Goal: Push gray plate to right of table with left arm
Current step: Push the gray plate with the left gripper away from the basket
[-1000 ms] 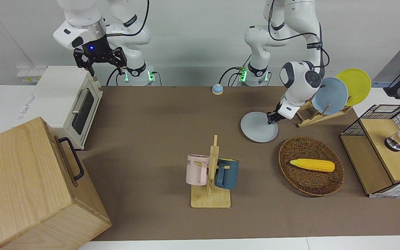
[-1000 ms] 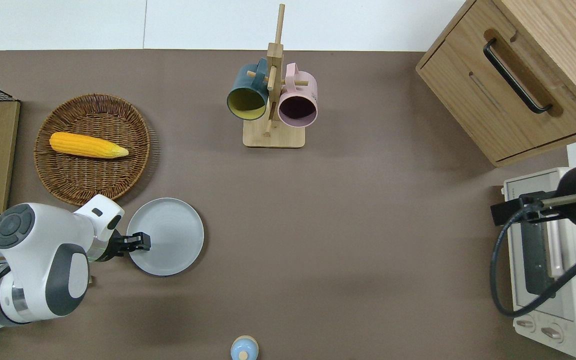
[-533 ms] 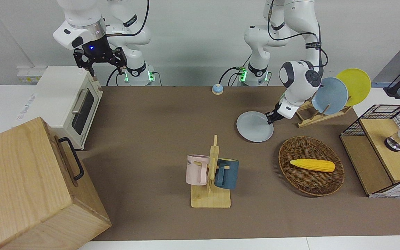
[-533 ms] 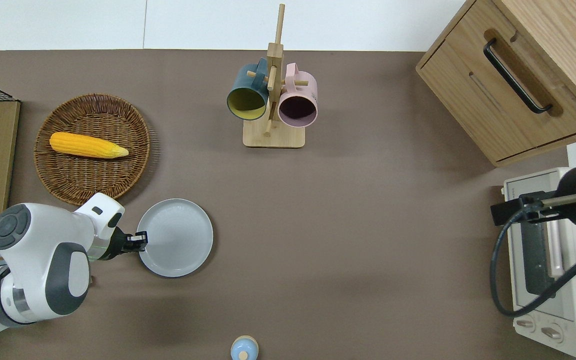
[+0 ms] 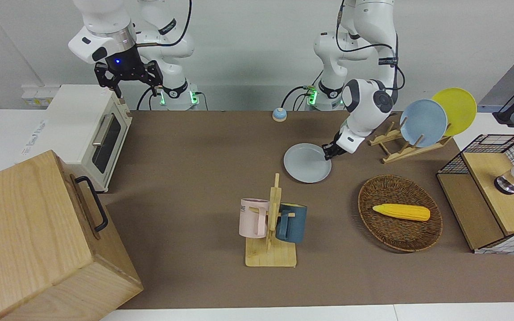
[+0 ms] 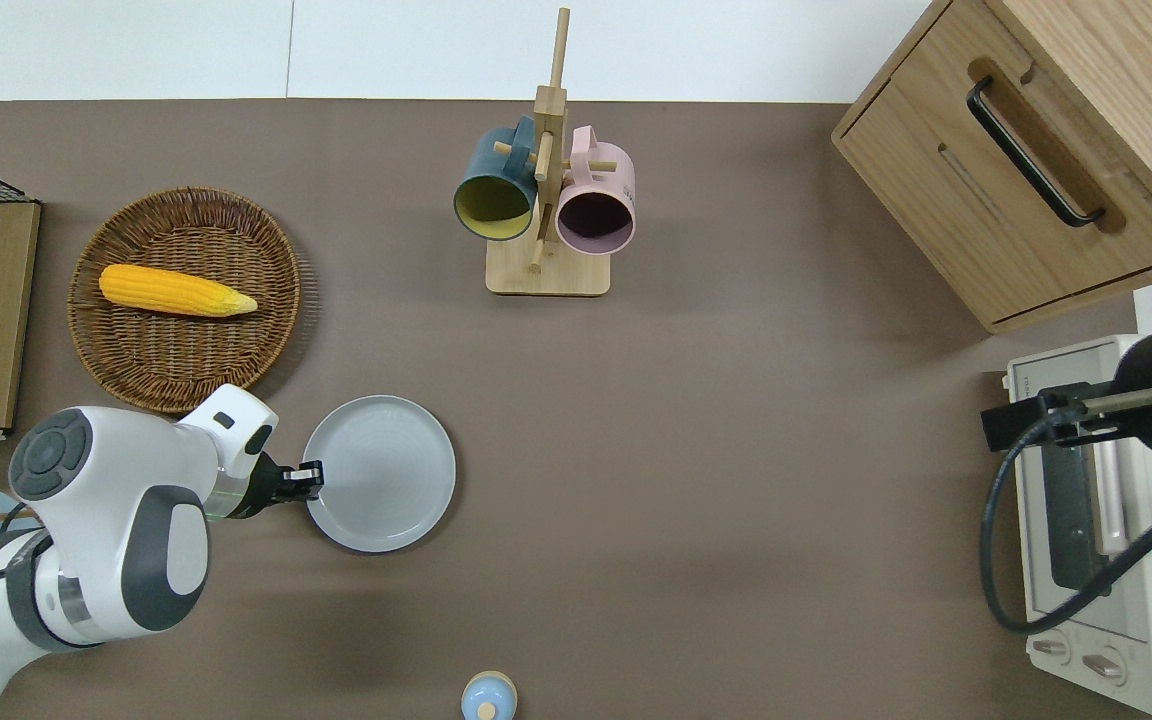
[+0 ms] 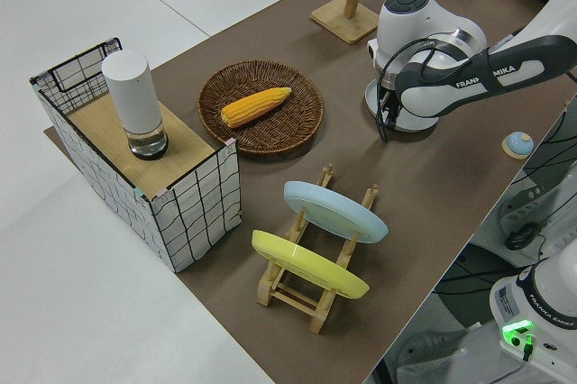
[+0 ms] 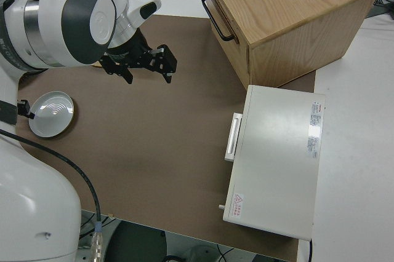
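Gray plate (image 6: 380, 487) flat on the table (image 6: 696, 480), left gripper (image 6: 308, 478) at its rim!

The gripper's tip touches the plate's edge on the left arm's side; whether its fingers are spread or closed, I cannot tell. Bare brown mat runs from the plate toward the toaster oven (image 6: 1101, 520) at the right arm's end. Farther out stand the wicker basket (image 6: 236, 370) with corn (image 6: 176, 291), and the mug rack (image 6: 547, 270). Right arm's parked, its fingers spread apart.

basket (image 6: 186, 372): holds a corn cob (image 6: 176, 290)
mug rack (image 6: 548, 262): pink mug (image 6: 594, 212) and blue mug (image 6: 488, 196) — hung either side
dish rack (image 5: 400, 150): blue plate (image 5: 423, 123) and yellow plate (image 5: 457, 109) — on edge
toaster oven (image 5: 88, 133): beside wooden cabinet (image 5: 38, 240)
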